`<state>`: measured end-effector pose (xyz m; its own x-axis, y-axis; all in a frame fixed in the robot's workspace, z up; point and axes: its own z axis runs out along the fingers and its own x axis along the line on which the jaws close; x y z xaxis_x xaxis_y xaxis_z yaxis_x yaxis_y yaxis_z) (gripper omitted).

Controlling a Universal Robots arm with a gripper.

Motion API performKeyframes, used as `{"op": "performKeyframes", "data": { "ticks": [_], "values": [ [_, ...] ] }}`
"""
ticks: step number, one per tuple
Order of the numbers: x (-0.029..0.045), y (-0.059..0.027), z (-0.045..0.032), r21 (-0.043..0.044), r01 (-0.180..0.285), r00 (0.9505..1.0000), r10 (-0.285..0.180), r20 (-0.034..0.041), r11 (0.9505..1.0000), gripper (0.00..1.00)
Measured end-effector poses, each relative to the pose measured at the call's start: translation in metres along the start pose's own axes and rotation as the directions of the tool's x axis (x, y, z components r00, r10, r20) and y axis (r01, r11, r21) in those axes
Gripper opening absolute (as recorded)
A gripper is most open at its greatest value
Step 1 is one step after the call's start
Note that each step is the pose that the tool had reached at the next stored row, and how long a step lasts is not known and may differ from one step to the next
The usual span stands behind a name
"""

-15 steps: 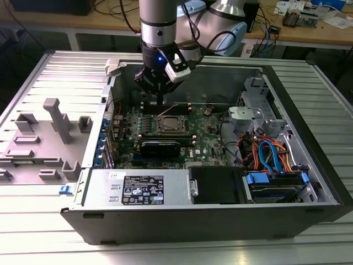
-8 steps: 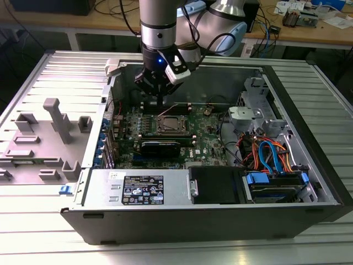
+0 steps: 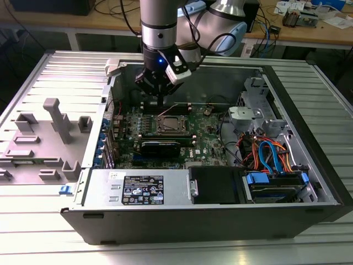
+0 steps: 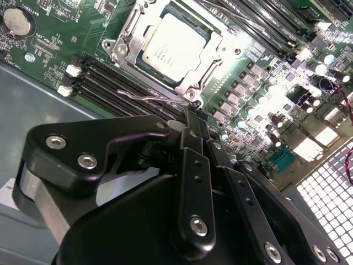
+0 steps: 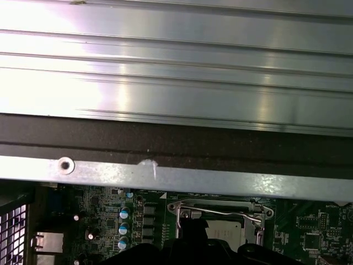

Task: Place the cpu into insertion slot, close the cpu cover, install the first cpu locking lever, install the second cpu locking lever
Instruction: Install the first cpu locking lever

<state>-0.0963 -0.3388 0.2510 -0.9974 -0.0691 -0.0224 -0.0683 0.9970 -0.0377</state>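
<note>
The cpu [image 4: 174,47], silver-topped, lies flat in the insertion slot [image 3: 172,125] on the green motherboard. The cpu cover [image 4: 132,34], a silvery frame, lies down around the chip. A thin wire locking lever [image 4: 144,96] runs along the socket's edge beside the memory slots, and it also shows in the first wrist view as the lever [image 5: 220,210]. My gripper [image 4: 192,113] has its black fingers shut together, with the tip near the lever's pivot end. In the exterior view my gripper [image 3: 160,104] hangs just behind the socket, inside the case.
The open computer case [image 3: 309,182] lies on a ribbed metal table. Long black memory slots [image 4: 105,83] flank the socket. A power supply [image 3: 140,187] sits at the front, with drive cables [image 3: 270,154] on the exterior view's right. A grey fixture [image 3: 55,124] stands on the exterior view's left.
</note>
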Motion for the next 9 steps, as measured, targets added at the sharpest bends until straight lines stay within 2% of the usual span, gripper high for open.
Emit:
{"op": "performKeyframes", "data": {
  "ticks": [9],
  "values": [
    [-0.0005,-0.0001,0.0005,-0.0005,0.0,1.0,0.0,0.0001,1.0,0.11]
  ]
}}
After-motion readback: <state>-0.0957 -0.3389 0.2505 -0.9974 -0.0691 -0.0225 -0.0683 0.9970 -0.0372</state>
